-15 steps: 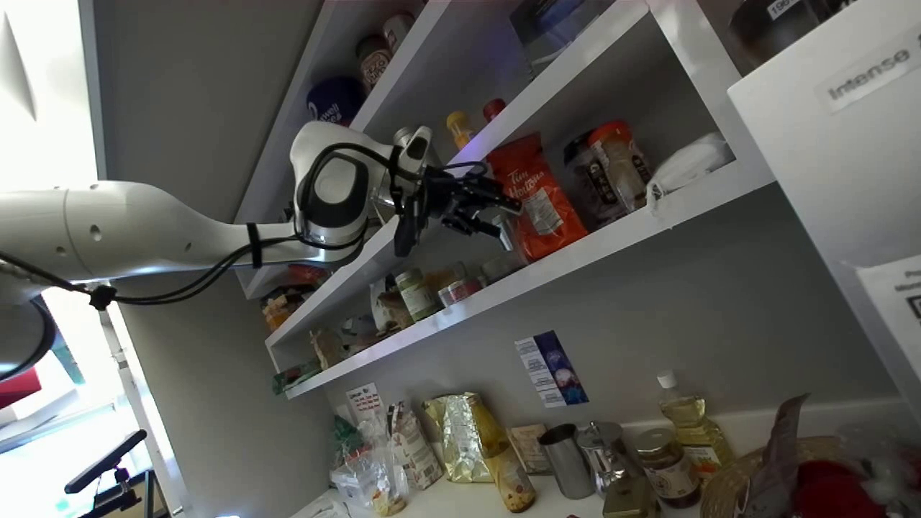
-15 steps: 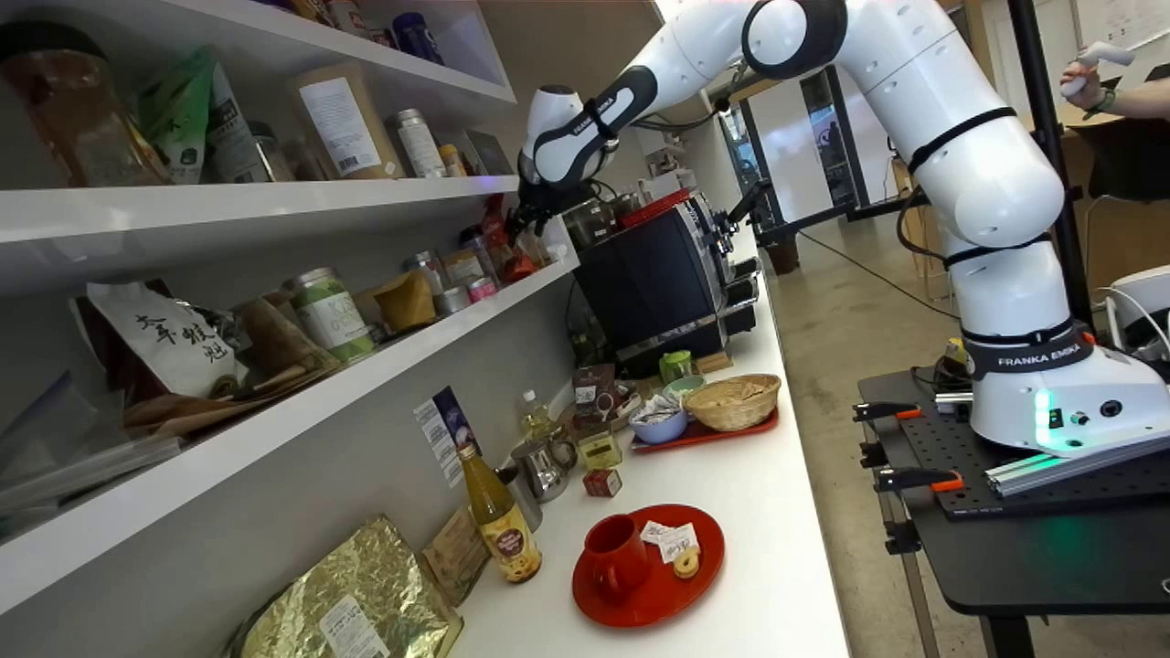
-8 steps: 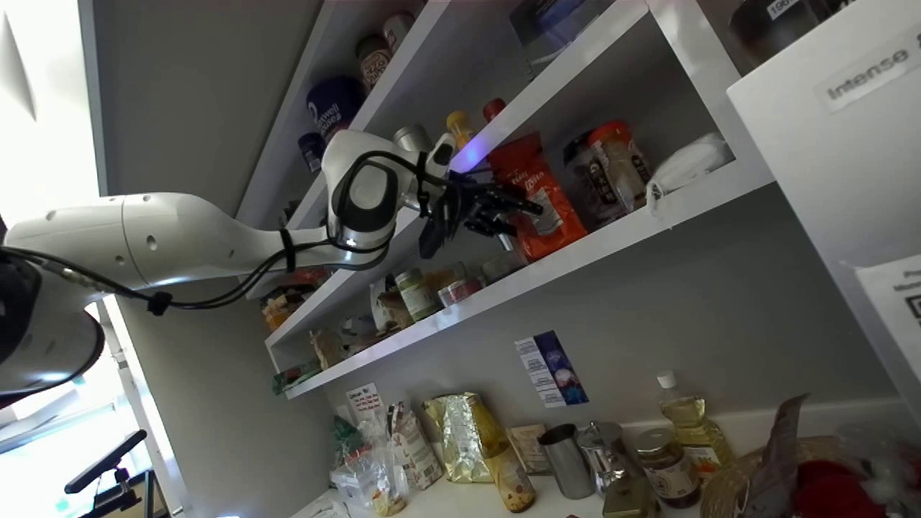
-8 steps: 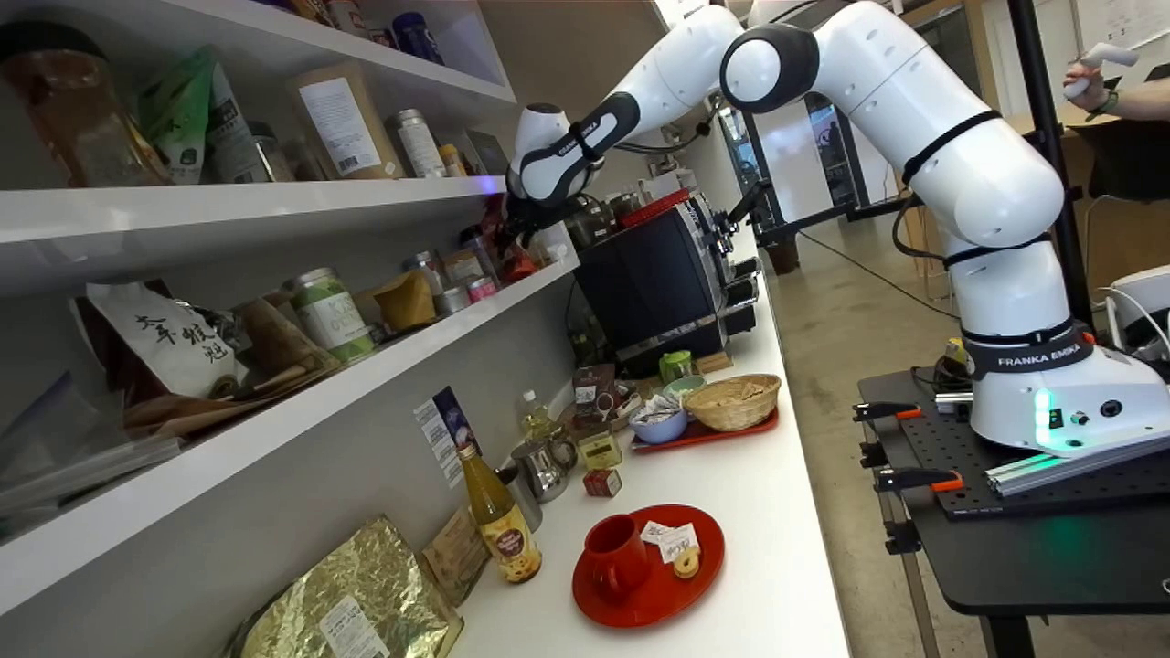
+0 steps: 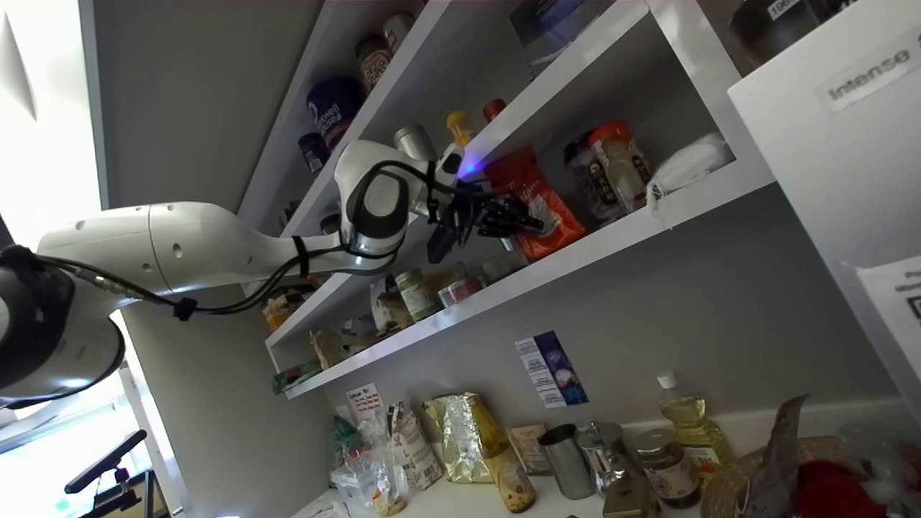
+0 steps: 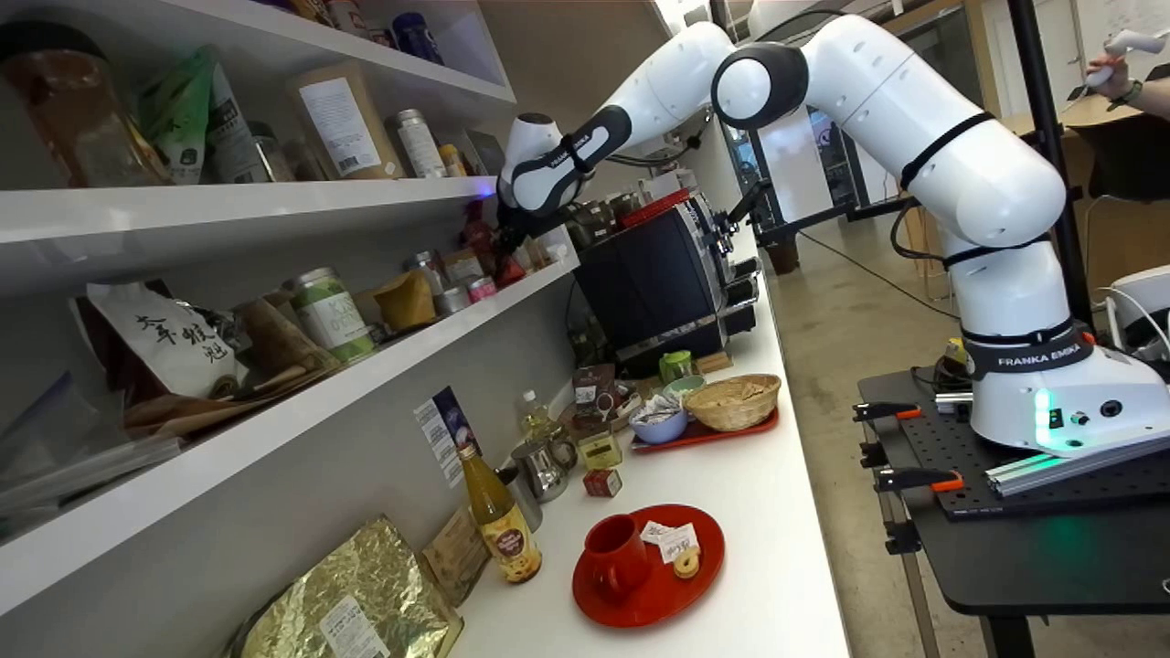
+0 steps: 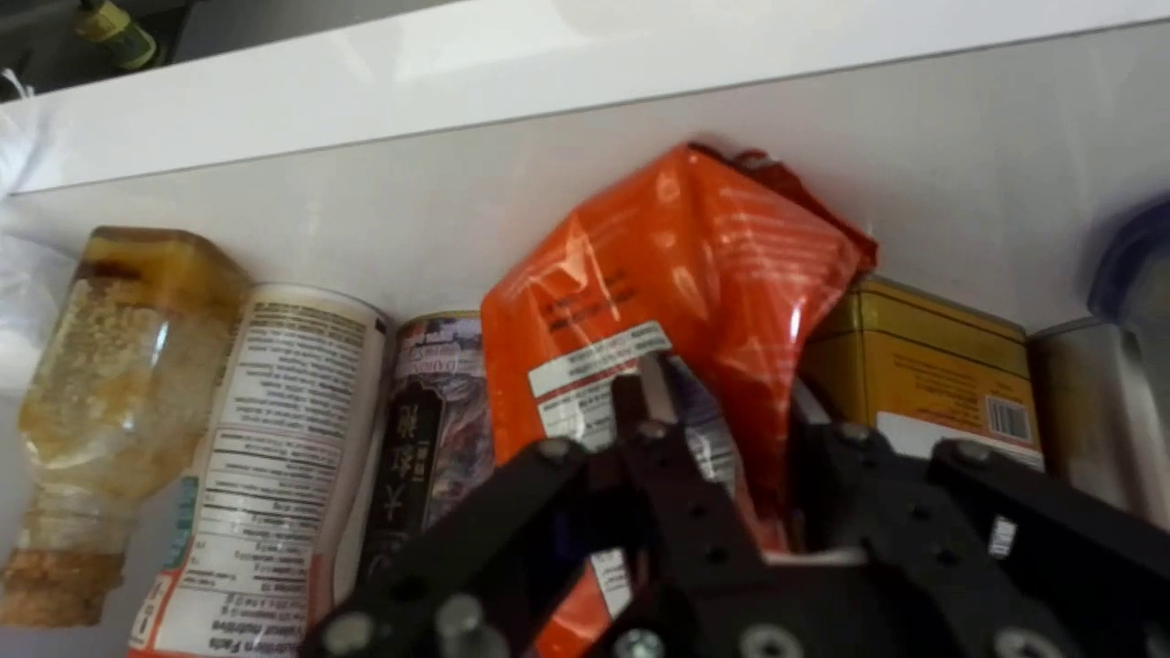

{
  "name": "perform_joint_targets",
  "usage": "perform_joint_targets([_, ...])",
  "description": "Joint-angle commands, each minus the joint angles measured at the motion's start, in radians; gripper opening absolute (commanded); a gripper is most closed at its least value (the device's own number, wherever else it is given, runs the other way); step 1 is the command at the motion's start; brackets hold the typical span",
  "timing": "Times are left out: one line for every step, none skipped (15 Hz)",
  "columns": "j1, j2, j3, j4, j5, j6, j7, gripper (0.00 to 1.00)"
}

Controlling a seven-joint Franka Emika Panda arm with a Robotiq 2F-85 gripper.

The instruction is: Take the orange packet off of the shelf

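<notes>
Your tool (image 7: 729, 402) reaches farther in than before, narrowed, pinching the orange Tim Hortons packet (image 7: 704, 302) on the shelf (image 5: 619, 237).

Red plate (image 6: 669, 596), red mug (image 6: 611, 551) and yellow bottle (image 6: 505, 528) on a white worktop (image 6: 772, 548)
In an exterior view, the red mug stands on the red plate with printed white papers (image 6: 677, 543) and a ring-shaped biscuit (image 6: 680, 568). The yellow bottle stands near a gold foil packet (image 6: 384, 567). Beyond, a wicker basket (image 6: 731, 416) rests on a red tray (image 6: 708, 437), a blue bowl (image 6: 662, 434) just beside the basket. In the wrist view, a corked bottle (image 7: 114, 393) is just beside a printed white canister (image 7: 281, 439), well apart from a yellow box (image 7: 941, 361).
</notes>
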Motion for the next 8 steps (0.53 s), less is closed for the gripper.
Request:
perform_joint_targets([0.01, -0.008, -0.006, 0.002, -0.008, -0.015, 0.016, 0.0])
perform_joint_targets([0.01, -0.024, -0.006, -0.018, -0.01, -0.015, 0.013, 0.0])
perform_joint_targets([0.011, -0.041, -0.008, -0.04, -0.013, -0.012, 0.014, 0.0])
perform_joint_targets([0.01, -0.065, -0.006, -0.07, -0.01, -0.018, 0.009, 0.0])
perform_joint_targets([0.014, -0.087, -0.011, -0.1, -0.018, -0.02, 0.017, 0.01])
perform_joint_targets([0.028, -0.126, -0.029, -0.156, -0.046, -0.02, 0.037, 0.01])
perform_joint_targets([0.032, -0.162, -0.032, -0.209, -0.059, -0.016, 0.037, 0.0])
perform_joint_targets([0.042, -0.208, -0.045, -0.277, -0.087, -0.005, 0.048, 0.01])
